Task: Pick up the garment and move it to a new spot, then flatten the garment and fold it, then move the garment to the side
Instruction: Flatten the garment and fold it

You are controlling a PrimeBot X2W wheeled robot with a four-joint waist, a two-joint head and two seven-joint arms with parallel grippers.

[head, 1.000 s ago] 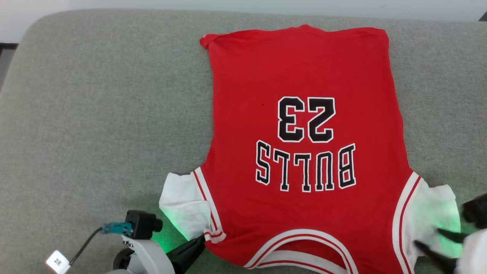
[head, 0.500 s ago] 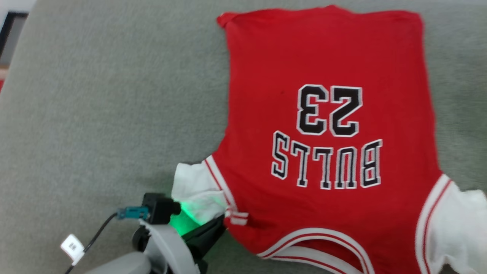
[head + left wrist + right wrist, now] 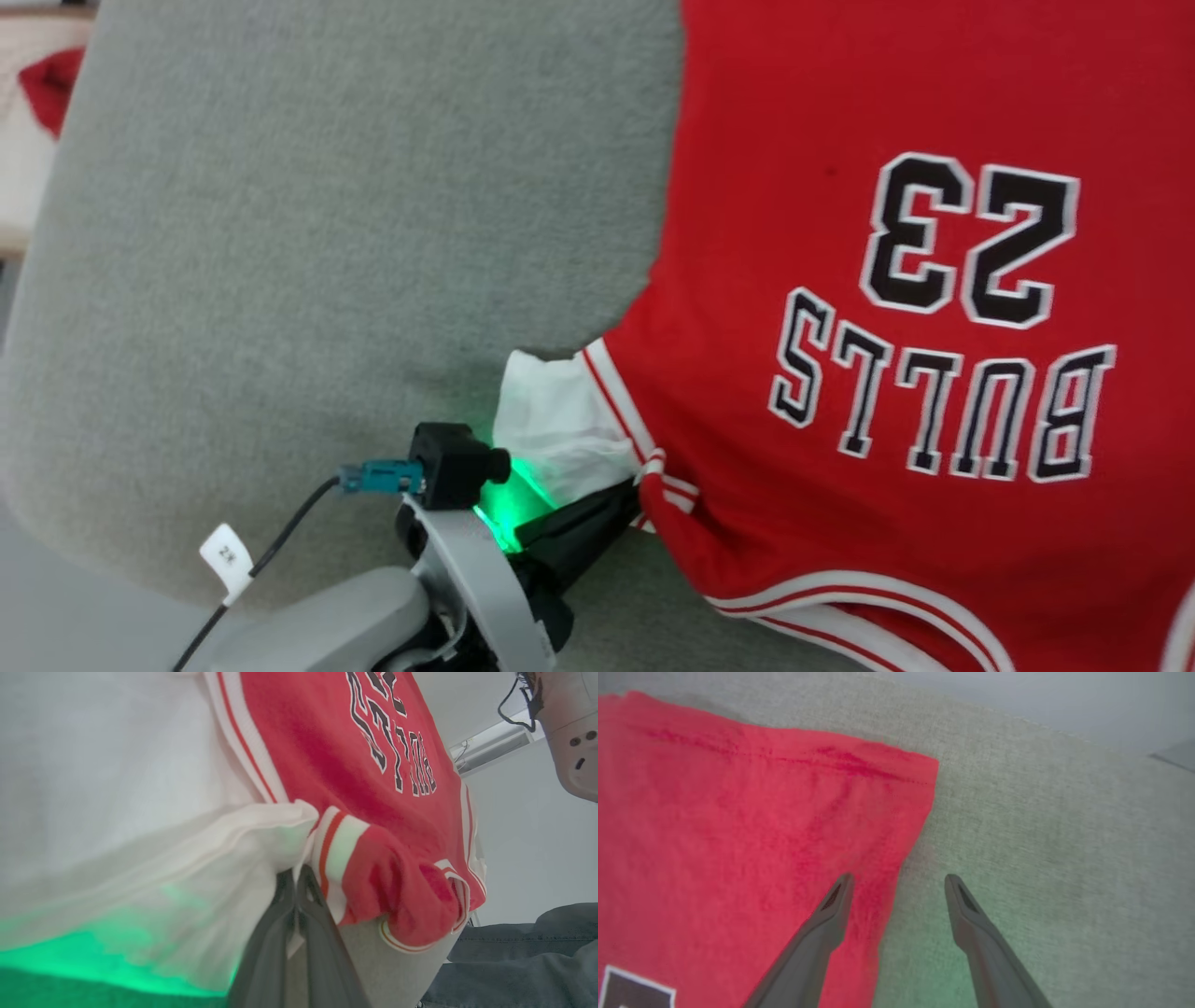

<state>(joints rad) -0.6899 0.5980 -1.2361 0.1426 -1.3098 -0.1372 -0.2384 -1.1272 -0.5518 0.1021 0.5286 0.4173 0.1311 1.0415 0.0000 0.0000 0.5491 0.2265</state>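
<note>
on the cushion (image 3: 280,233), left jaws grip the garment (image 3: 794,112); right jaws gape wide.

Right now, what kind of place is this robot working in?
Probably an indoor test room or lab. The garment lies on a grey fabric-covered pad, a plain pale wall stands behind, and the left gripper pinches its sleeve trim.

A grey fabric surface (image 3: 280,233), with a red cloth (image 3: 45,84), perhaps on something pale, beyond.
</note>
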